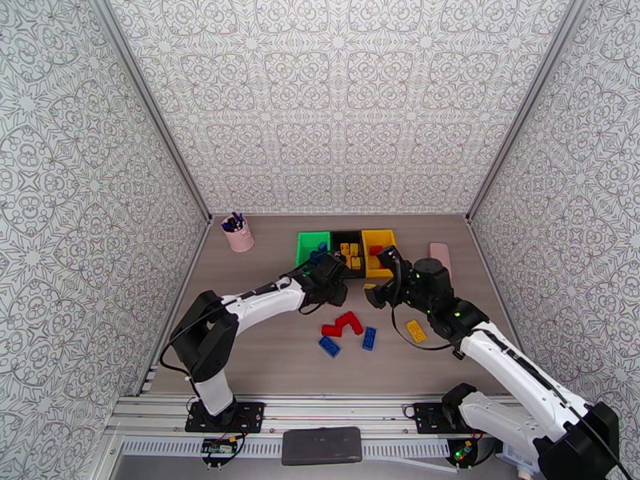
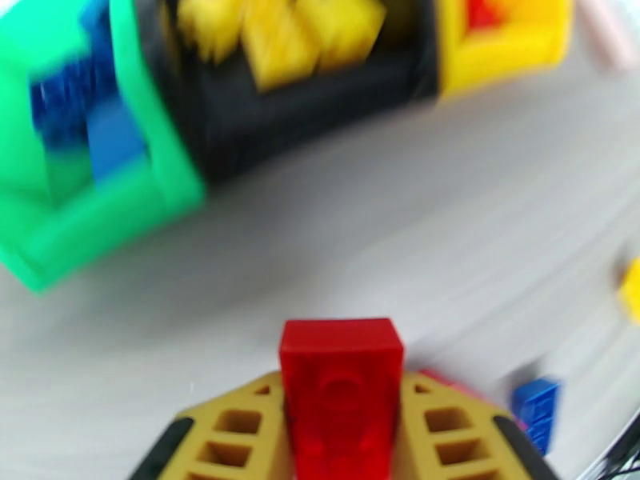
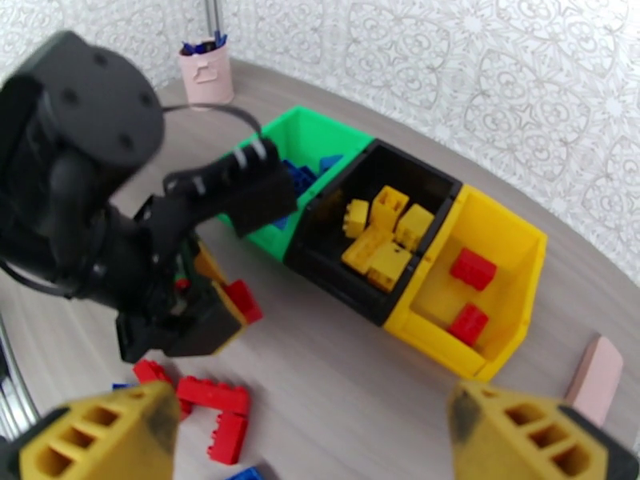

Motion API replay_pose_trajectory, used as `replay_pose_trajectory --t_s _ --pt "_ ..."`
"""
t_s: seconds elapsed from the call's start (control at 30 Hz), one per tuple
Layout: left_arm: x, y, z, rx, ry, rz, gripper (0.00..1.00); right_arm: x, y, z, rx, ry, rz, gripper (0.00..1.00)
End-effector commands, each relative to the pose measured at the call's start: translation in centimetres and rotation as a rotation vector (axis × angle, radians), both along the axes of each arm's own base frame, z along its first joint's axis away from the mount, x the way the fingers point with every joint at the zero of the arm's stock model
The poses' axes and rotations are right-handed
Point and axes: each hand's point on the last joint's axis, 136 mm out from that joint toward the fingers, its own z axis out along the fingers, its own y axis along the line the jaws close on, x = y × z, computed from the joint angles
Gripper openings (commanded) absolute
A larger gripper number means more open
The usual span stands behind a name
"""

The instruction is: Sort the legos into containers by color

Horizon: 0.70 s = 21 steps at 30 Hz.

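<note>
My left gripper (image 2: 342, 390) is shut on a red lego (image 2: 341, 370), held a little above the table in front of the bins. From the right wrist it appears as a black arm with the red lego (image 3: 243, 301) at its tip. The green bin (image 1: 308, 243) holds blue legos, the black bin (image 1: 346, 236) holds yellow legos (image 3: 386, 234), and the yellow bin (image 1: 378, 237) holds two red legos (image 3: 472, 268). My right gripper (image 1: 383, 277) hovers open in front of the yellow bin, with nothing between its fingers (image 3: 104, 432). Loose on the table are red legos (image 1: 344, 323), two blue legos (image 1: 329, 346) and a yellow one (image 1: 415, 330).
A pink cup of pens (image 1: 238, 232) stands at the back left. A flat pink slab (image 1: 439, 253) lies right of the yellow bin. Patterned walls close in the table on three sides. The two arms are close together in front of the bins.
</note>
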Motion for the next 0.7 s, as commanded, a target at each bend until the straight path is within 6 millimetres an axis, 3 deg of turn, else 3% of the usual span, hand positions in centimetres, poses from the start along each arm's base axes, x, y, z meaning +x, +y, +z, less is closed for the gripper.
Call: replay_pose_trajectory --t_s 0.0,0.23,0.37,0.63,0.67 --pt "2.4 -2.8 3.8 -0.124 -0.165 -0.047 0.23 -0.2 -1.5 -0.3 0.011 0.005 -0.063 0.91" --pt "6.9 -7.1 8.2 -0.224 -0.378 -0.116 0.21 -0.4 -3.3 -0.5 0.043 0.012 -0.122 0.9" --pt "9.5 -9.3 9.7 -0.287 -0.478 -0.142 0.21 -0.4 -3.9 -0.4 0.049 0.012 -0.139 0.9" --pt "14.5 -11.9 7.8 -0.283 -0.488 -0.144 0.21 -0.6 -5.0 -0.1 0.036 0.015 -0.169 0.9" --pt "15.2 -12.2 6.9 -0.279 -0.479 -0.14 0.21 -0.7 -5.1 -0.1 0.036 0.013 -0.171 0.9"
